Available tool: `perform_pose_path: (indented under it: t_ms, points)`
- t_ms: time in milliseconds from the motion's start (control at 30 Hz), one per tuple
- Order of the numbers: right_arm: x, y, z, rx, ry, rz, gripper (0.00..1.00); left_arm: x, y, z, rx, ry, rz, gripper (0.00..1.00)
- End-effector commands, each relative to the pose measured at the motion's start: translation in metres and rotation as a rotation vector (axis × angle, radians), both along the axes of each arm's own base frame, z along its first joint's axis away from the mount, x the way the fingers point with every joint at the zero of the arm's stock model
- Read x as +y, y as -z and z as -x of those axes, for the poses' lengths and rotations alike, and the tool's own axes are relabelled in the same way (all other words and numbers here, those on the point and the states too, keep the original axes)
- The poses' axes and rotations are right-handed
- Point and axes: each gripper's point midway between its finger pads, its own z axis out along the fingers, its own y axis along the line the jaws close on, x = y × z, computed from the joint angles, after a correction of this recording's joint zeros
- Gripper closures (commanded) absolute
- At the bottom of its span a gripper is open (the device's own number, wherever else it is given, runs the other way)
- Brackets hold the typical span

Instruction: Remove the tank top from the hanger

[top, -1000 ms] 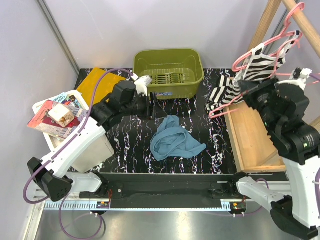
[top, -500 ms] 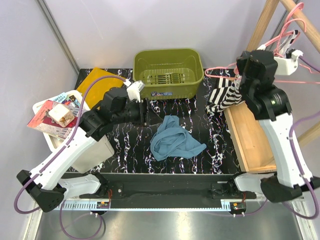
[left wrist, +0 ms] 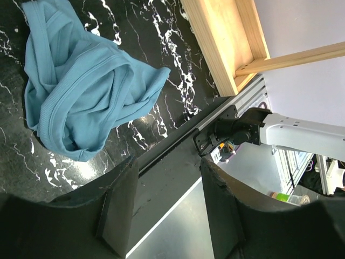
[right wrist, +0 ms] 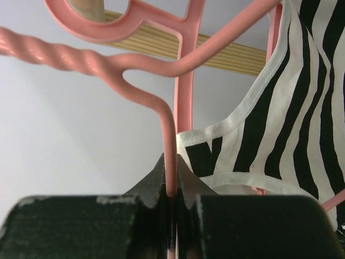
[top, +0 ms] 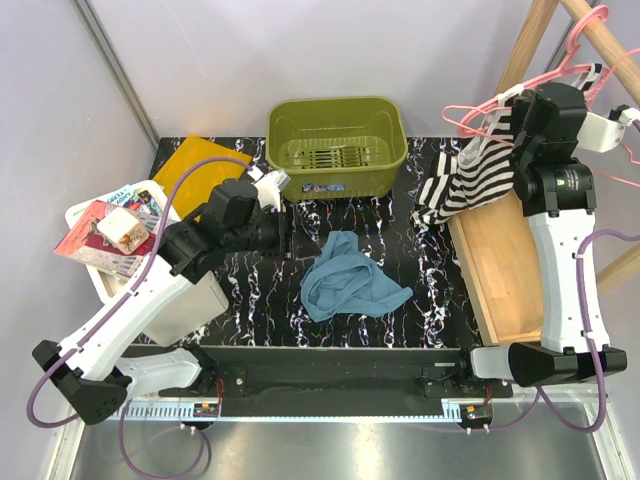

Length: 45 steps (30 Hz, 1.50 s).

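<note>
The right pincer [right wrist: 172,190] is clamped tight on the pink hanger [right wrist: 178,65], which bears the striped tank top [right wrist: 302,108]; the left pincer [left wrist: 161,208] is half open and empty.

Soft, even light is filling the overhead view and throwing only faint shadows. A light strip [top: 330,418] is glowing white at six o'clock. In the left wrist view, the left gripper [left wrist: 167,183] is showing dark and blurred at six o'clock. In the right wrist view, the pink hanger [right wrist: 170,140] is reading sharp, while the right gripper [right wrist: 172,199] is blurring into shadow at six o'clock.
</note>
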Motion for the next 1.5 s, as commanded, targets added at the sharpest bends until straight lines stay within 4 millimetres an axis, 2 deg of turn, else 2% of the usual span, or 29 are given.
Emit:
perform_pose_path:
  t_ms: [0, 33, 67, 200, 267, 333, 433, 467, 567, 600, 767, 933, 1067, 1100, 1200, 1367, 1467]
  points:
    - [-0.014, -0.015, 0.008, -0.097, -0.021, -0.095, 1.0, -0.004, -0.017, -0.002, -0.046, 0.021, 0.02, 0.47]
    - [-0.007, -0.014, 0.006, -0.096, -0.064, -0.106, 1.0, -0.005, -0.018, -0.002, -0.049, 0.025, 0.022, 0.47]
    - [-0.022, -0.014, 0.008, -0.1, -0.032, -0.109, 1.0, -0.006, -0.018, -0.003, -0.048, 0.025, 0.018, 0.47]
    - [-0.03, -0.015, 0.015, -0.108, -0.052, -0.127, 1.0, -0.009, -0.016, -0.005, -0.046, 0.027, 0.011, 0.46]
    - [-0.03, -0.005, 0.016, -0.089, -0.064, -0.134, 1.0, -0.009, -0.014, -0.006, -0.044, 0.029, 0.005, 0.44]
    - [-0.025, -0.003, 0.023, -0.094, -0.09, -0.148, 1.0, -0.01, -0.012, -0.007, -0.045, 0.028, -0.001, 0.43]
    - [-0.014, 0.007, 0.028, -0.073, -0.151, -0.149, 0.94, -0.01, -0.01, -0.009, -0.047, 0.023, -0.012, 0.4]
    - [-0.011, 0.01, 0.03, -0.065, -0.167, -0.144, 0.91, -0.01, -0.011, -0.01, -0.052, 0.024, -0.013, 0.39]
    - [0.001, 0.015, 0.035, -0.051, -0.228, -0.135, 0.73, -0.012, -0.01, -0.013, -0.06, 0.025, -0.024, 0.34]
    - [0.007, 0.016, 0.036, -0.045, -0.261, -0.131, 0.6, -0.012, -0.01, -0.015, -0.065, 0.022, -0.027, 0.33]
    - [0.017, 0.024, 0.056, 0.01, -0.311, -0.089, 0.39, -0.016, -0.006, -0.021, -0.063, 0.021, -0.042, 0.32]
    - [0.019, 0.051, 0.077, 0.135, -0.315, -0.068, 0.16, -0.021, -0.007, -0.022, -0.065, 0.035, -0.034, 0.32]
    - [0.02, 0.065, 0.095, 0.222, -0.331, -0.014, 0.11, -0.024, -0.001, -0.022, -0.061, 0.048, -0.042, 0.32]
    - [0.019, 0.074, 0.101, 0.269, -0.328, -0.01, 0.1, -0.024, 0.001, -0.022, -0.063, 0.047, -0.046, 0.32]
    - [0.02, 0.084, 0.115, 0.338, -0.341, 0.028, 0.01, -0.023, 0.006, -0.022, -0.061, 0.036, -0.058, 0.32]
    - [0.034, 0.106, 0.141, 0.436, -0.445, 0.084, 0.01, -0.02, 0.015, -0.022, -0.063, 0.031, -0.086, 0.31]
    - [0.042, 0.108, 0.158, 0.461, -0.515, 0.158, 0.0, -0.015, 0.021, -0.022, -0.073, 0.009, -0.109, 0.29]
